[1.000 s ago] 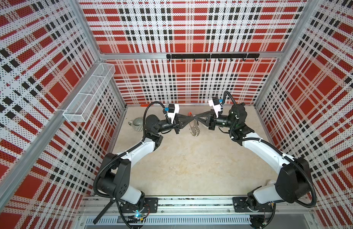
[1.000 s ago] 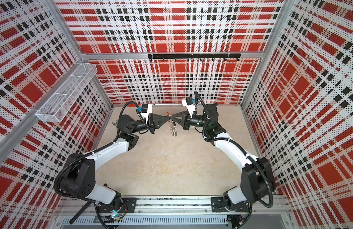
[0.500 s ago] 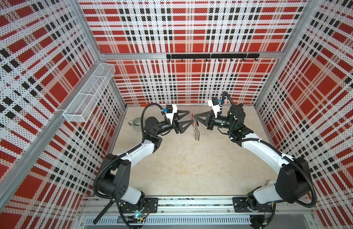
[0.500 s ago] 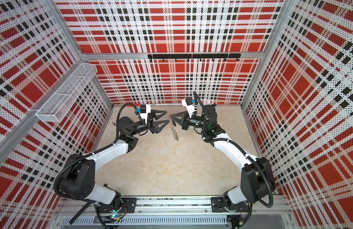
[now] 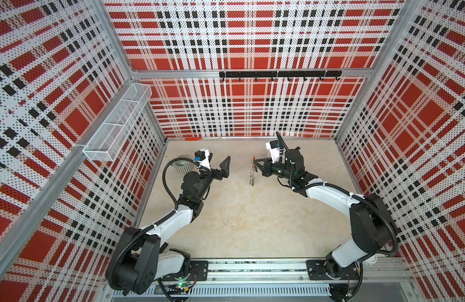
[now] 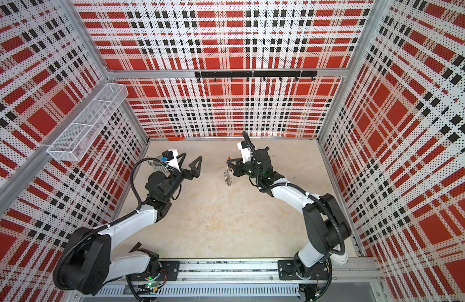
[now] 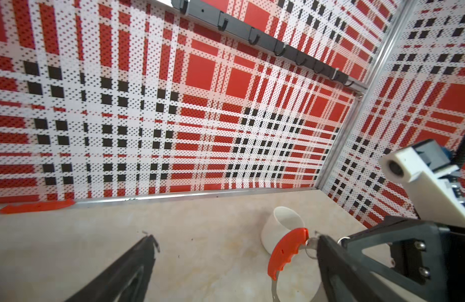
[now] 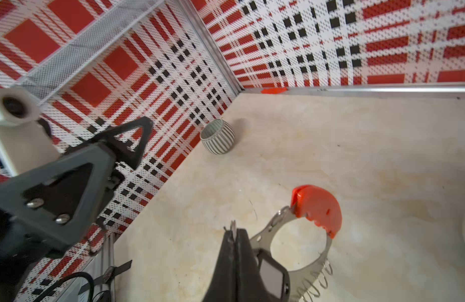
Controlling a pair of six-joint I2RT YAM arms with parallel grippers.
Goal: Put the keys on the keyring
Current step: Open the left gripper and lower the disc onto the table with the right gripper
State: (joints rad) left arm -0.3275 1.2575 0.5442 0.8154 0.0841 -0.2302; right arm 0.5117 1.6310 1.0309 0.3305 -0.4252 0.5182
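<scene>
The keyring (image 5: 252,175) (image 6: 228,175), a grey hoop with a red-orange section (image 8: 317,206) and small wire rings, hangs above the floor from my right gripper (image 5: 255,163) (image 6: 230,163) (image 8: 234,235). That gripper is shut on the hoop's edge, and a thin silvery sliver sticks out past its tips. The keys, a black tag with a pale window (image 8: 271,277), lie against the hoop beside one finger. My left gripper (image 5: 218,160) (image 6: 191,160) (image 7: 235,243) stands wide open to the left of the ring, holding nothing. In the left wrist view the red section (image 7: 286,251) sits just off one fingertip (image 7: 324,244).
A striped cup (image 5: 181,164) (image 8: 217,136) stands near the left wall behind my left arm. A white cup (image 7: 283,230) stands on the floor beyond the ring. A red-orange strip (image 5: 193,138) (image 7: 36,206) lies along the back wall. A wire basket (image 5: 116,125) hangs on the left wall.
My left gripper has opened, let go and drawn back to the left. The keyring now hangs from my right gripper alone, which has moved lower.
</scene>
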